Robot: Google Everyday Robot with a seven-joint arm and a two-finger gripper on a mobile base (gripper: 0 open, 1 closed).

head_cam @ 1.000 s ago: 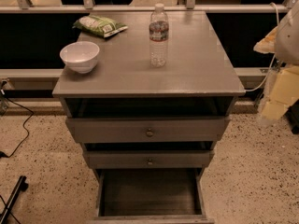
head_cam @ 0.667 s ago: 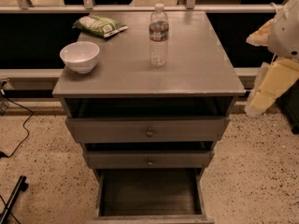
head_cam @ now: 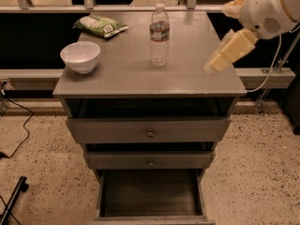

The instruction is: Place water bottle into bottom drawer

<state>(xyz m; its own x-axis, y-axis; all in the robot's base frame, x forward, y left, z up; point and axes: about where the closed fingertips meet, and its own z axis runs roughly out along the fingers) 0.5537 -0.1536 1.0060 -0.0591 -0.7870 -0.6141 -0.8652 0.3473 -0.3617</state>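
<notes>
Camera view: gripper point(head_cam: 216, 62) hangs over the right edge of the cabinet top point(head_cam: 187, 76), coming in from the upper right on a white arm point(head_cam: 265, 8); cream-coloured, motion-smeared, cannot tell if it is released or clenched, holds nothing visible

Water bottle point(head_cam: 160, 36) stands upright on the cabinet top near the centre, slightly toward the front, long axis vertical. It lies to the gripper's left as pictured and a bit further back, apart from it with bare top between. Only one arm, so the reach looks like a sideways approach across the top to the bottle's body

Bottle: clear ribbed plastic, white cap, dark label band round the middle, slim cylinder, probably light and easy to tip

Bottom drawer point(head_cam: 149, 193) is pulled out at the foot of the cabinet, open grey-wood box, floor bare, directly below and in front of the bottle

Two upper drawers point(head_cam: 150, 133) are partly out, small brass knobs

Also on top: white bowl point(head_cam: 80, 56) front left, round and glossy; green snack bag point(head_cam: 101, 25) back left, crinkly
</notes>
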